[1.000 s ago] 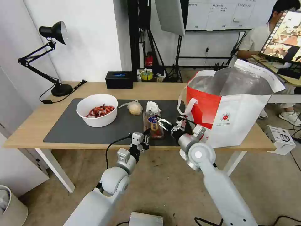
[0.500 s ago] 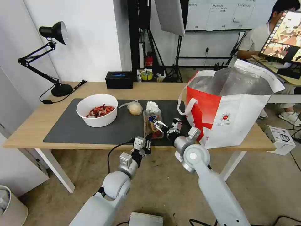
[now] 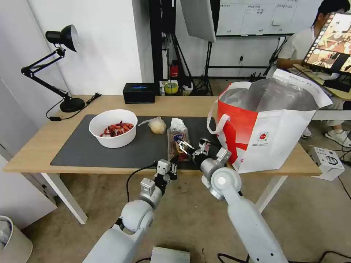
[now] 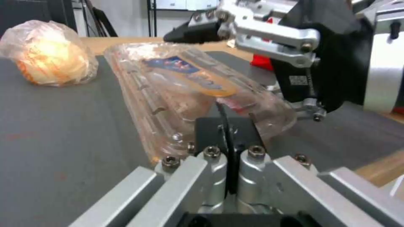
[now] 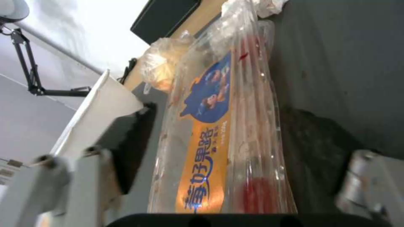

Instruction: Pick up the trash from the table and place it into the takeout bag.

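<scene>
The clear clamshell berry tray lies on the dark mat (image 3: 109, 151) of the table (image 3: 40, 148). My right gripper (image 3: 184, 147) is open and straddles the tray (image 5: 219, 126), one finger on each long side. My left gripper (image 3: 173, 164) is shut and empty at the tray's near end (image 4: 185, 82), by the table's front edge. Behind the tray are a crumpled white tissue (image 3: 178, 123), a clear bag around a beige lump (image 3: 157, 125) and a white bowl of red shells (image 3: 113, 128). The takeout bag (image 3: 270, 128) stands open on the right.
A black tissue box (image 3: 139, 92) and a black desk lamp (image 3: 62, 65) stand at the table's back. A white bin (image 3: 11, 241) sits on the floor at the left. A white box (image 3: 327, 160) sits on the floor at the right.
My right gripper has moved left, from beside the tray to around it. My left gripper has edged slightly right toward the tray's near end. The trash has not moved.
</scene>
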Controlling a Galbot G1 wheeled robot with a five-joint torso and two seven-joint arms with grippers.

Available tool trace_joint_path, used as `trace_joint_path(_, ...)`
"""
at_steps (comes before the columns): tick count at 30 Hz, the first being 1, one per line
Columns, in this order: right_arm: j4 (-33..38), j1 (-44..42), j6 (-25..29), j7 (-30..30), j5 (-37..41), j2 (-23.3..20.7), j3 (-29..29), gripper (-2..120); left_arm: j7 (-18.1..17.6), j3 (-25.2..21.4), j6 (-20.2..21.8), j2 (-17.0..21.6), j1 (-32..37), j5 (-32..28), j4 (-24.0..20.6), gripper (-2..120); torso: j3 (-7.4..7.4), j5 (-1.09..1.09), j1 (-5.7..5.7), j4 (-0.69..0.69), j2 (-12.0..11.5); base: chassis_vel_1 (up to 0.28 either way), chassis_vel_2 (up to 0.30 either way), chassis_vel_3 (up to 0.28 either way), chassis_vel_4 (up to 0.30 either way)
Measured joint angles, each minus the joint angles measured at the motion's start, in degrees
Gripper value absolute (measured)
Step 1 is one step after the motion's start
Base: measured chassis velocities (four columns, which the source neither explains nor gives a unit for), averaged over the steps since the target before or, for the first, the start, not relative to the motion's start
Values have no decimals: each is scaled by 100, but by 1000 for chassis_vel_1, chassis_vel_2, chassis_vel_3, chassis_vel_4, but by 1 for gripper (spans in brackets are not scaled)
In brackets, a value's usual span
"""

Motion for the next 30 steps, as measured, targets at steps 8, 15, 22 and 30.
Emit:
trace_joint_path(8, -50, -21, 11, 19, -59, 21, 10, 40, -2, -4, 1, -21, 7, -5, -12, 0, 0, 0, 0, 0, 0, 0, 0, 0, 0)
trace_joint_path(15, -35, -68, 31, 54, -75, 45, 17, 18, -3, -5, 2, -50, 1, -5, -18, 0, 0, 0, 0, -1, 0, 0, 0, 0, 0)
trace_joint_path(22, -23, -85, 39, 60, -98, 51, 20, 0, -6, -15, 6, -51, 24, -21, -53, 0, 0, 0, 0, 0, 0, 0, 0, 0, 0)
trace_joint_path(30, -27, -88, 47, 64, -101, 47, 26, 0, -58, -50, 6, -25, 43, -243, -174, 4, 0, 0, 0, 0, 0, 0, 0, 0, 0)
